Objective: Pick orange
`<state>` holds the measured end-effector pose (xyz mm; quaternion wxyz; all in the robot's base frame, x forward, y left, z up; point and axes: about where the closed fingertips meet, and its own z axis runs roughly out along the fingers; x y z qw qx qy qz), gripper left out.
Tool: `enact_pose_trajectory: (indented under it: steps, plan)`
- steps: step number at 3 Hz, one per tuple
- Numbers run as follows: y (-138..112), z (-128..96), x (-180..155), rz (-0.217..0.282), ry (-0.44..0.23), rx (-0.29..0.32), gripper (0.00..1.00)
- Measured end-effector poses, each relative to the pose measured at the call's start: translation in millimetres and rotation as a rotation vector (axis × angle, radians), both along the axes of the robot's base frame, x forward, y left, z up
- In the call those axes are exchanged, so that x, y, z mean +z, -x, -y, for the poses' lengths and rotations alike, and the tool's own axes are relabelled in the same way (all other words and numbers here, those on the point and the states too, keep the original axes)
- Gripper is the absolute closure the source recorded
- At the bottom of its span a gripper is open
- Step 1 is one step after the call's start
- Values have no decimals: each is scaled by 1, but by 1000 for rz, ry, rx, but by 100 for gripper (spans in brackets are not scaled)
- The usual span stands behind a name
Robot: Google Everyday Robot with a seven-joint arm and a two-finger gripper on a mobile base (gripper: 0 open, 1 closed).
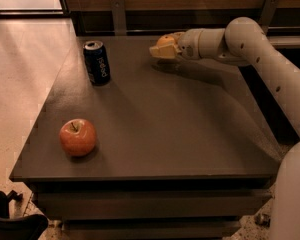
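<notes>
The orange (165, 39) is a small round bright orange fruit at the far side of the dark table (155, 134). It sits between the pale fingers of my gripper (163, 48), and only its top shows above them. The gripper reaches in from the right on the white arm (250, 49) and is shut on the orange, holding it just above the tabletop with a shadow beneath.
A larger reddish apple (77, 137) lies near the table's front left corner. A dark blue Pepsi can (97, 62) stands at the far left. A wooden wall with metal brackets runs behind the table. Tiled floor lies to the left.
</notes>
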<state>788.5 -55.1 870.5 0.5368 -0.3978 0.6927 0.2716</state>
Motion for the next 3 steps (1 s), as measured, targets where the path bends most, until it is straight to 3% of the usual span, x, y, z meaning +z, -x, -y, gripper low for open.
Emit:
enact_pose_trajectory:
  steps: [1,3]
  plan:
    - [14,8,51,72,53,13,100]
    - [29,13,117,179,91,41,100]
